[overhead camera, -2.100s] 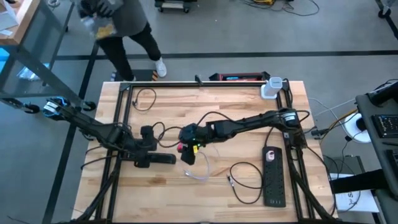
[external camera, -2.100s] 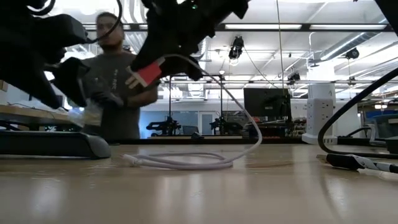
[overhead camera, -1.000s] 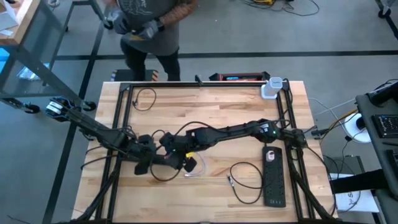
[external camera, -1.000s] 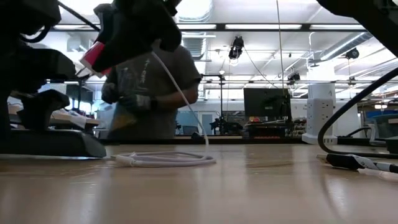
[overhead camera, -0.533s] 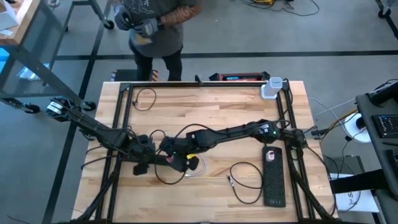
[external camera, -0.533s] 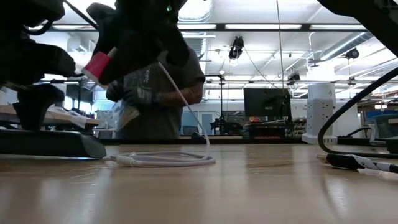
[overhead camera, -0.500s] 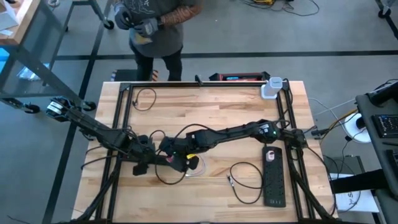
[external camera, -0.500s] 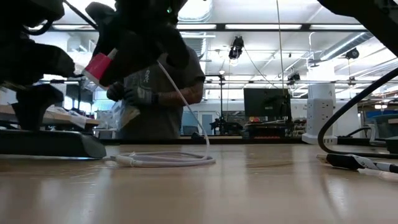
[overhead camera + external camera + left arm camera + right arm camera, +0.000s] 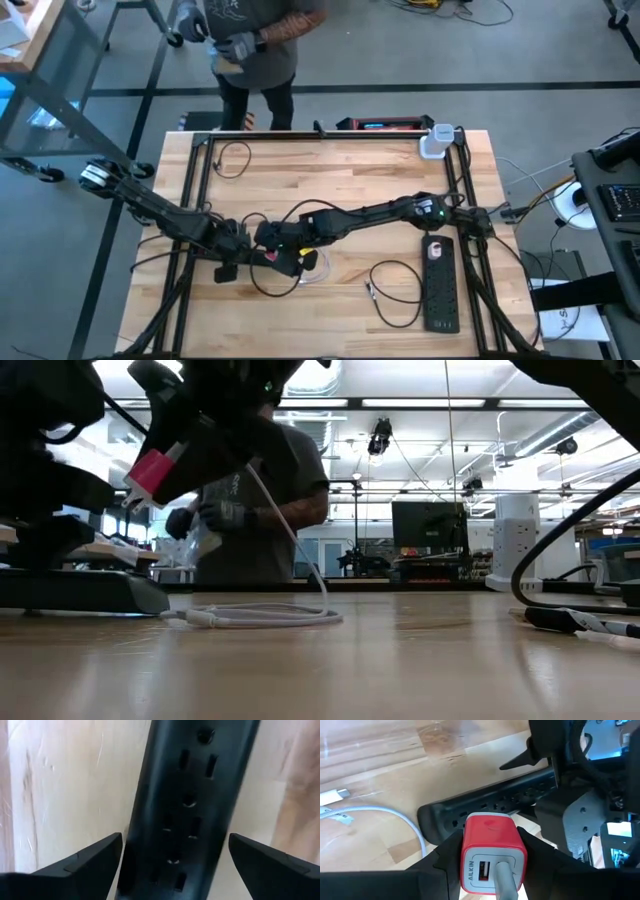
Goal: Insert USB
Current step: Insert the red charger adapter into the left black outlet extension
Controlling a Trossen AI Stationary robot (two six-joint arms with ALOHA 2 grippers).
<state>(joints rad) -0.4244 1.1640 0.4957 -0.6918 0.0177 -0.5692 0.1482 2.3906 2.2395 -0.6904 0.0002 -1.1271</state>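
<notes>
From above, our right end effector (image 9: pixel 272 256) pinches the red charger (image 9: pixel 271 257) beside the left end effector (image 9: pixel 232 262). The left wrist view shows the left one spread astride the black power strip (image 9: pixel 185 810). In the right wrist view the charger (image 9: pixel 492 851) hovers just short of the strip (image 9: pixel 490 802), so we judge plugging in remains.

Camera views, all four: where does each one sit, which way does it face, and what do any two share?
High: overhead, looking down on table; both arms meet centre-left.
Low: tabletop level, facing room; right gripper holds red charger above white cable.
Left wrist: above black power strip, open fingers astride.
Right wrist: fingers clamp charger, strip beyond.
Shared: strip in both wrist views.
</notes>
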